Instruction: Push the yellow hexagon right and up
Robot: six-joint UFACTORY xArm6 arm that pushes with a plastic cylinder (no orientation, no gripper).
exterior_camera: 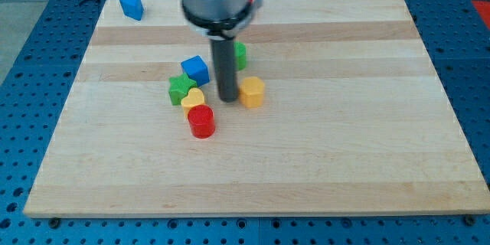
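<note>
The yellow hexagon (pixel 252 91) lies near the middle of the wooden board (pixel 344 138). My tip (pixel 228 99) rests on the board just to the hexagon's left, close to it or touching it. A yellow heart-shaped block (pixel 193 97) lies to the tip's left. A red cylinder (pixel 202 122) sits below that heart. A green star-like block (pixel 181 88) and a blue cube (pixel 195 69) lie left of the rod. A green block (pixel 240 54) is partly hidden behind the rod.
A blue block (pixel 132 6) lies at the board's top left corner. A small red piece (pixel 253 1) peeks out beside the arm's body at the top edge. The board sits on a blue perforated table (pixel 31 53).
</note>
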